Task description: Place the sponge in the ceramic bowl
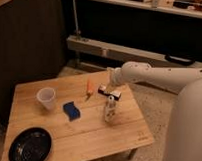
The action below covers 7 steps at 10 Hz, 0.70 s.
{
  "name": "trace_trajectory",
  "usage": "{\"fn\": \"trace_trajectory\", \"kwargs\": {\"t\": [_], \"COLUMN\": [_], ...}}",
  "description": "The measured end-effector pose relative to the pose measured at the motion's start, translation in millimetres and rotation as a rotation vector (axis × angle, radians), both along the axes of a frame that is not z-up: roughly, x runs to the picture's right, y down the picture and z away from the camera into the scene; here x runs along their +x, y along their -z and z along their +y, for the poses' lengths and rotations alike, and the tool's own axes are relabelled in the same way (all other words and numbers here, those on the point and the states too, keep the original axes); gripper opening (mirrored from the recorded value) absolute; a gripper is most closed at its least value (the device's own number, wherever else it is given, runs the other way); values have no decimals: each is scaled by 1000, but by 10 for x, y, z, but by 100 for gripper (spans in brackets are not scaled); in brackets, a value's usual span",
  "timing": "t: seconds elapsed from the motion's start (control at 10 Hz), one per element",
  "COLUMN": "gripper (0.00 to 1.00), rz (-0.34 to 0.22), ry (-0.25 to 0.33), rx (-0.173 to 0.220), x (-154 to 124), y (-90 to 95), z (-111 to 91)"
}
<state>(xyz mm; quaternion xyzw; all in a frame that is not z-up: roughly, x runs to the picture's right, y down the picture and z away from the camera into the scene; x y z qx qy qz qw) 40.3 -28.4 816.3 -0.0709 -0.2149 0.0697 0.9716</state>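
Observation:
The blue sponge [71,110] lies flat on the wooden table [92,132], a little left of its middle. At the table's front left corner sits the black ceramic bowl [29,145], with nothing in it that I can see. My gripper [110,111] hangs pointing down from the white arm [154,77], well above the table and about a hand's width right of the sponge. It does not touch the sponge.
A translucent white cup [46,98] stands upright behind and left of the sponge. Behind the sponge, close to the gripper's wrist, lies an orange stick [89,87]. The table's right edge is near the arm, and dark shelving and a metal rail run behind.

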Motion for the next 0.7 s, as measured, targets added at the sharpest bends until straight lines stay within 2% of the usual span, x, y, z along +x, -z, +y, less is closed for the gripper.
{"fn": "trace_trajectory", "kwargs": {"t": [0.1,0.2,0.3,0.4,0.5,0.7], "gripper": [80,80,80,80,80,80], "rz": [-2,-22,-72,-109,-158,-203], "ry": [-11,-29,-24,25,120,250], "rx": [2,28,76,115,173,247], "x": [18,33,25,34,-28,-95], "y": [2,34,126,227,310,419], "z": [-3,-30,-88,-137,-155,-136]}}
